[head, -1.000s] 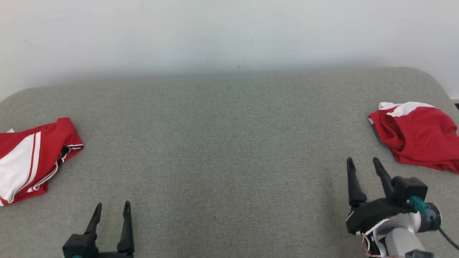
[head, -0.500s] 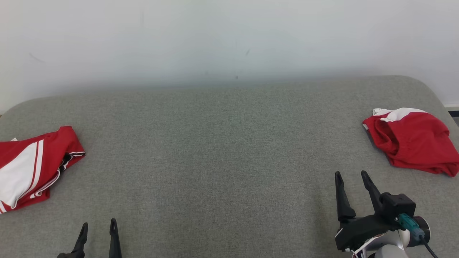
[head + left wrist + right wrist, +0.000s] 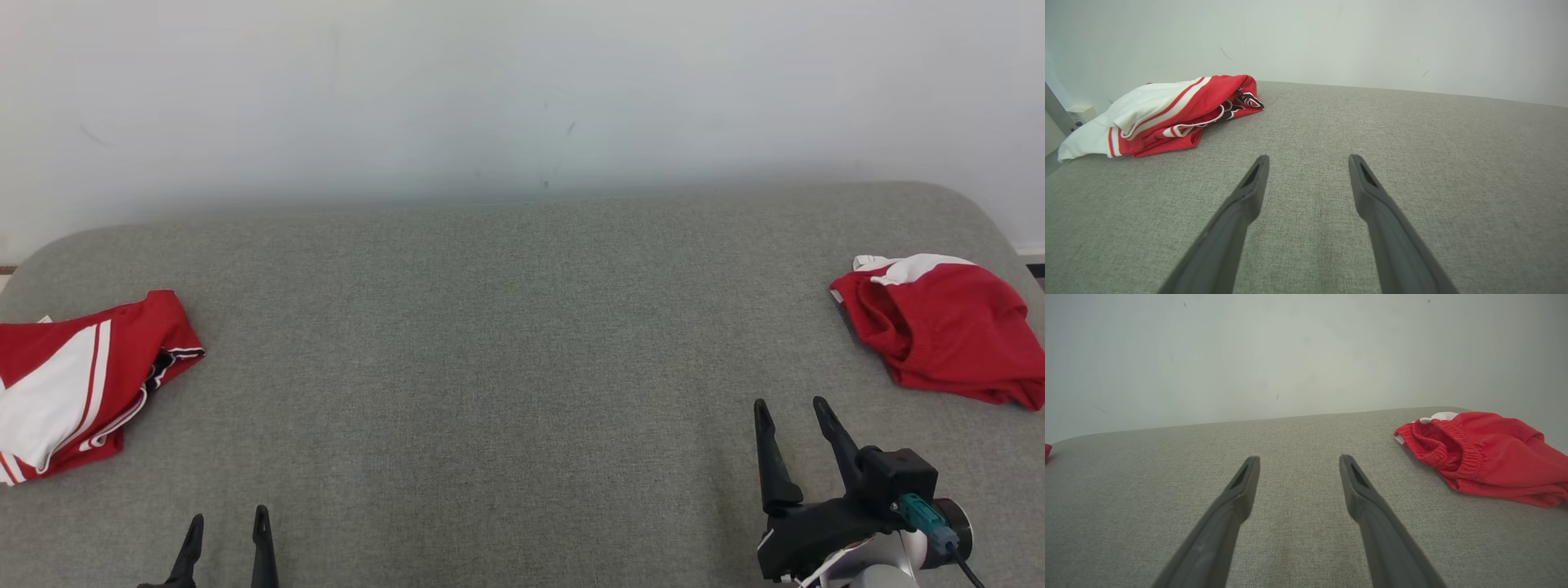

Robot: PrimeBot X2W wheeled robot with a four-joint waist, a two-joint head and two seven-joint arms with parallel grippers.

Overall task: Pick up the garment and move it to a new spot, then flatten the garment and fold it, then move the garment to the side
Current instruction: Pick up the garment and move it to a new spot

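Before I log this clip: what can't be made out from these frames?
1. Red-and-white striped garment: the head view's left edge cuts it, and its bunched folds hide what kind of garment it is.
2. Plain red garment with elastic waistband: the right edge crops it in the head and right wrist views.
3. Left gripper: the head view's bottom edge cuts off its body.

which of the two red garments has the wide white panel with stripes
The red fabric garment at the left end of the grey upholstered surface; the right-hand red garment is nearly all red.
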